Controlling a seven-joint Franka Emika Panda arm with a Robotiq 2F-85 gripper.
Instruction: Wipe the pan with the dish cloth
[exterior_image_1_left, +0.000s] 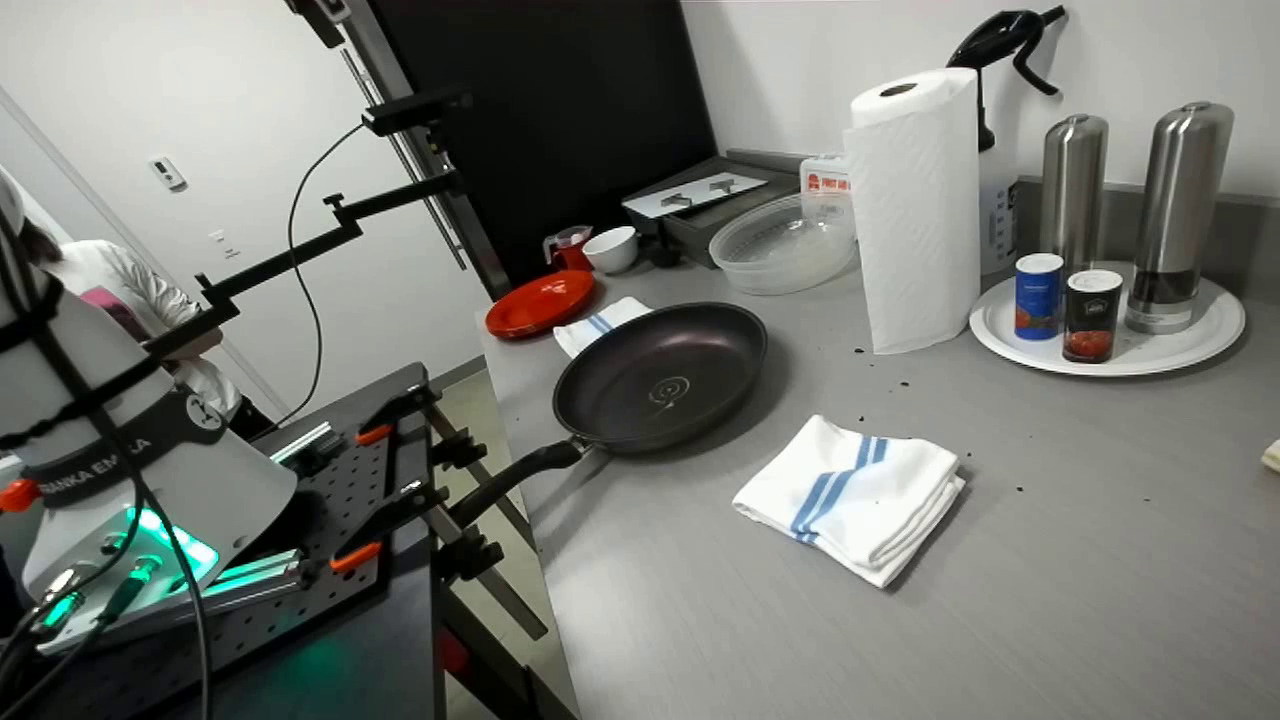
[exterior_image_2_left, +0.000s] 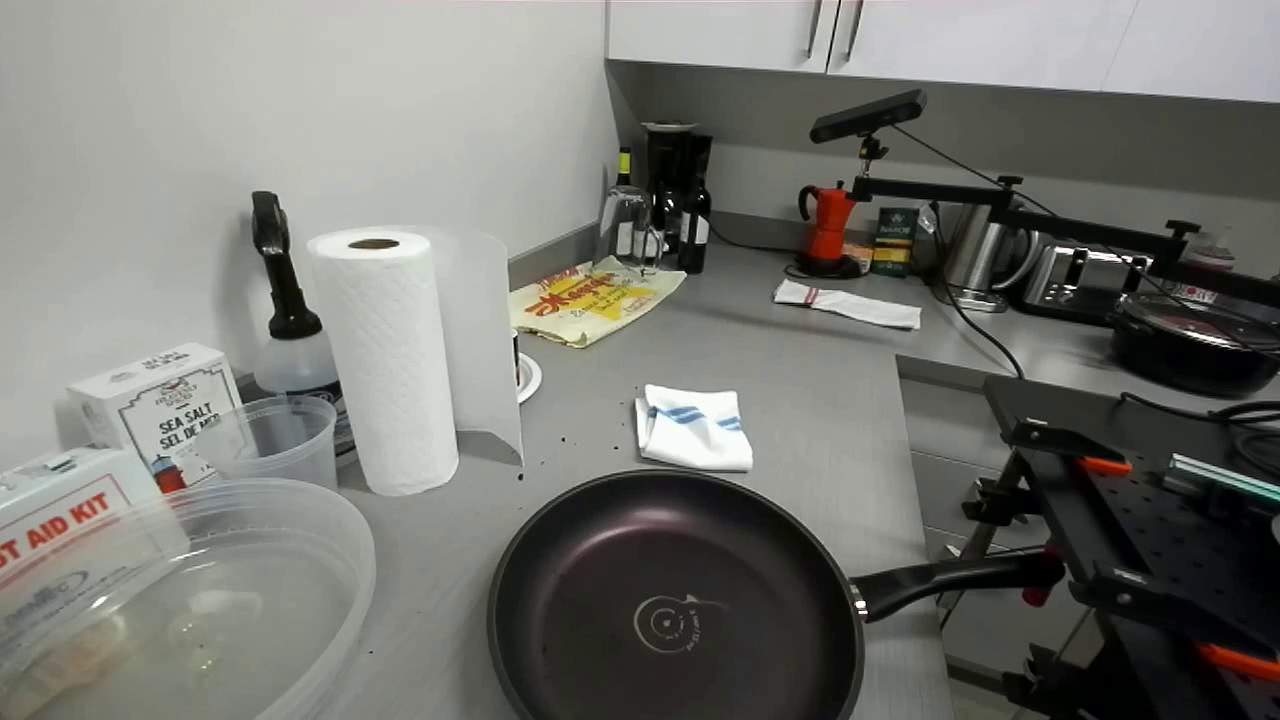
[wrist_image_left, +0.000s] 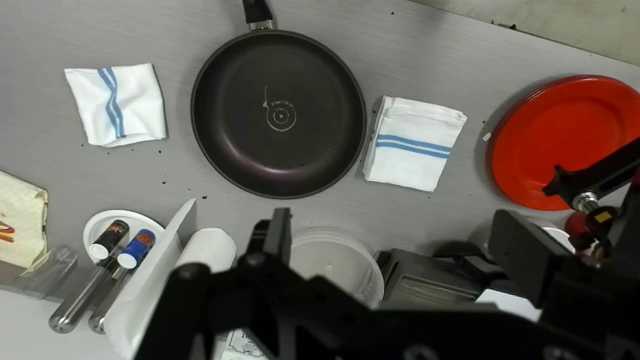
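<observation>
The black pan (exterior_image_1_left: 665, 350) lies flat and bare on the grey counter, its handle (exterior_image_1_left: 515, 480) jutting past the counter's edge. Two folded white cloths with blue stripes flank it. In the wrist view, one dish cloth (wrist_image_left: 135, 100) is left of the pan (wrist_image_left: 240, 110); a similar cloth (wrist_image_left: 410, 167) sits close by its right side. An exterior view shows the left-hand cloth (exterior_image_2_left: 693, 430) beyond the pan (exterior_image_2_left: 590, 600). High above the counter, my gripper (wrist_image_left: 392, 215) is wide open, with nothing between its fingers (wrist_image_left: 525, 255). Only one exterior view shows the gripper.
Red plates (wrist_image_left: 555, 125) lie right of the nearer cloth, beneath a black camera bar (wrist_image_left: 605, 172). Along the wall stand a tall paper towel roll (exterior_image_1_left: 915, 220), a clear plastic tub (exterior_image_1_left: 780, 255) and a white plate (exterior_image_1_left: 1215, 325) holding shakers and steel mills.
</observation>
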